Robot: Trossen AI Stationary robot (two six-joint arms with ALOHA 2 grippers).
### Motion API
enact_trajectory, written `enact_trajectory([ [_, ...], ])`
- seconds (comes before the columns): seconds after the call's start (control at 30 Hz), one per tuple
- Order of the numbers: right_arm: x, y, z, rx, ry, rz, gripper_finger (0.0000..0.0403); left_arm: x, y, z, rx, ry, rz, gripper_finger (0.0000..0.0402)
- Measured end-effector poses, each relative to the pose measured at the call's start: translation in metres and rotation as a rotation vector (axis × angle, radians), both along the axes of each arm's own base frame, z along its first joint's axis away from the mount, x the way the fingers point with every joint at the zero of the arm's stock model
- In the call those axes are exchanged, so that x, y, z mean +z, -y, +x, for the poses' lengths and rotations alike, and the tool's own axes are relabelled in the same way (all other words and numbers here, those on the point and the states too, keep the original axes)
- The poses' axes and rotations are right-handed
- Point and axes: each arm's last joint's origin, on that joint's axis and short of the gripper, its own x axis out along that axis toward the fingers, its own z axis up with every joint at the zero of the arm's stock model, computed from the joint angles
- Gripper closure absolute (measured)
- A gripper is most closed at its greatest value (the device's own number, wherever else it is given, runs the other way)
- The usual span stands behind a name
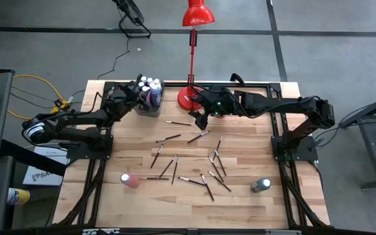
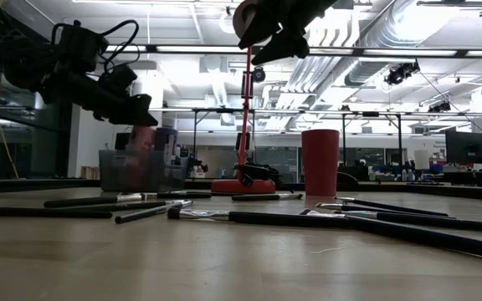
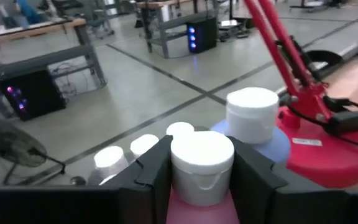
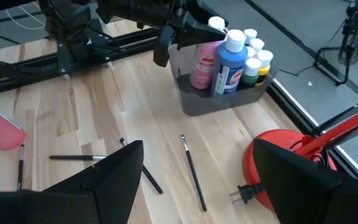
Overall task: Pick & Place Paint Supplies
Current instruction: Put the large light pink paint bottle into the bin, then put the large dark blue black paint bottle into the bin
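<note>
Holding: the left gripper (image 3: pixel 201 180) has its two fingers closed against a pink paint bottle (image 3: pixel 202 163) just under its white cap, over the translucent grey bin (image 4: pixel 225 99).
Bin: it stands near the table's far edge at about 11 o'clock from the table's middle, already holding upright bottles, among them a tall blue bottle (image 4: pixel 230 65).
Right gripper: the right gripper (image 1: pixel 199 119) hangs above the table just at 12 o'clock of the scattered paintbrushes (image 1: pixel 194 166), its fingers spread wide with nothing between them.
Edges: a red lamp (image 1: pixel 191 96) has its base just at 3 o'clock of the bin, close to the right arm.
Open room: bare wood lies between the bin and the brushes; a pink bottle stands upright at 8 o'clock, and a grey-green bottle (image 1: pixel 260 185) at 4 o'clock, both near the front edge.
Only in the low view: a dark red cup (image 2: pixel 320 162) stands beyond the brushes.
Only in the right wrist view: the bin's bottle colours, and the lamp's plug on the wood.
</note>
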Motion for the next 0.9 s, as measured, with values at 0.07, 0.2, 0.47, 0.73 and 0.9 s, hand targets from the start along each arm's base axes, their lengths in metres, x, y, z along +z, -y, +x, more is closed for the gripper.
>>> enact_trajectory([
  [0.07, 0.000, 0.000, 0.000, 0.000, 0.000, 0.000, 0.0108, 0.000, -0.001, 0.000, 0.019, -0.003, 0.001, 0.0233],
  [0.2, 0.000, 0.000, 0.000, -0.010, 0.005, 0.014, 0.0108, 0.000, -0.001, -0.001, 0.030, -0.005, 0.000, 0.0162],
  [0.47, 0.000, -0.001, -0.004, -0.034, -0.003, 0.055, 0.0108, 0.001, 0.000, -0.001, 0.025, 0.004, -0.002, 0.0137],
  [0.73, 0.014, -0.006, -0.043, -0.155, -0.100, 0.171, 0.0108, 0.019, 0.001, -0.002, 0.012, 0.034, 0.069, 0.0136],
  [0.9, 0.025, -0.016, -0.082, -0.204, -0.183, 0.341, 0.0108, 0.032, 0.006, -0.006, -0.023, 0.076, 0.120, 0.0135],
])
